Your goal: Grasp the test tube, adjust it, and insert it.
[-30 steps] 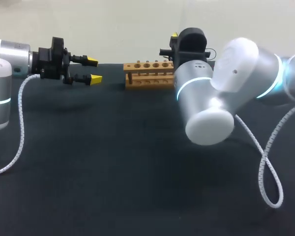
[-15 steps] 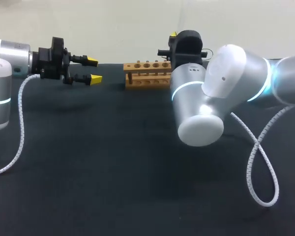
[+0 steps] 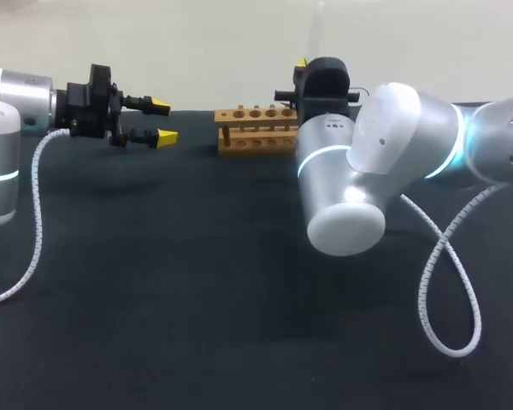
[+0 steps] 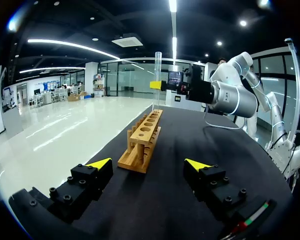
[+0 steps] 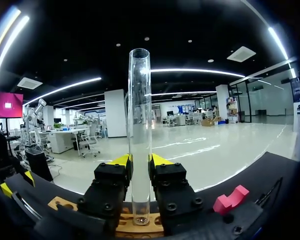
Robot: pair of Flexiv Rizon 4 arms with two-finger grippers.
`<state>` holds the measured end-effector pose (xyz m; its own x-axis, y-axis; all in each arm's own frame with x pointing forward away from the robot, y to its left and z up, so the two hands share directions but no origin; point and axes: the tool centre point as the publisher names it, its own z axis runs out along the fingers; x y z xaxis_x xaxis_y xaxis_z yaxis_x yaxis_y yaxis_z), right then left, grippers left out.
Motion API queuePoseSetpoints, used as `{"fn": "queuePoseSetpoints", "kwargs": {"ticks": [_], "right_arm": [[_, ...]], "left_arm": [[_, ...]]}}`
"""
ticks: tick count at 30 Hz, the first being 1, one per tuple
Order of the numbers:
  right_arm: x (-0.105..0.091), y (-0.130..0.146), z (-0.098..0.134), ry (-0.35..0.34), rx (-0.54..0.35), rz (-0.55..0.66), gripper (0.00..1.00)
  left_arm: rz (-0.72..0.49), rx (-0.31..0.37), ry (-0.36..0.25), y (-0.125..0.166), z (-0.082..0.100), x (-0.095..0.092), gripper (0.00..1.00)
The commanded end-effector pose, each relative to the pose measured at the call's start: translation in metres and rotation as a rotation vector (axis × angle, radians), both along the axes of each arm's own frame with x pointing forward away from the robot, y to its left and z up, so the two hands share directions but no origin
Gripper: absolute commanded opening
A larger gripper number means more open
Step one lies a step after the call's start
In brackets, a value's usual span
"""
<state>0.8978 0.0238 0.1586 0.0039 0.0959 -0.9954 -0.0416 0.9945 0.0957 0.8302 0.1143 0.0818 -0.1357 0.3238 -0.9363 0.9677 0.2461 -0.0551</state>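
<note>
R jaws clamped on glass test tube (image 5: 139, 135), yellow tips pinching its lower part from both sides. Tube upright, most of its length above the tips, closed end just below them, over far end of wooden rack (image 4: 142, 142); couldn't tell if it touched. L jaws apart, nothing btwn them, held above desk (image 3: 197, 282), aimed at rack, well apart from it. R arm (image 3: 385, 162) hid rack's right end in head view.

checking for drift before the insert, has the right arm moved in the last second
Yes. In the head view the right arm has shifted left, its elbow now nearer the wooden rack.
</note>
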Motion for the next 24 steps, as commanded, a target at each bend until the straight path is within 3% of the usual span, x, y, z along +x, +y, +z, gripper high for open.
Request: {"fn": "queuePoseSetpoints", "kwargs": {"ticks": [1, 24], "right_arm": [[0.003, -0.002, -0.005, -0.023, -0.002, 0.160, 0.00], [0.004, 0.004, -0.032, 0.001, 0.005, 0.201, 0.00]], "left_arm": [[0.003, -0.002, -0.005, 0.000, -0.001, -0.001, 1.00], [0.003, -0.002, -0.005, 0.000, -0.001, -0.001, 1.00]]}}
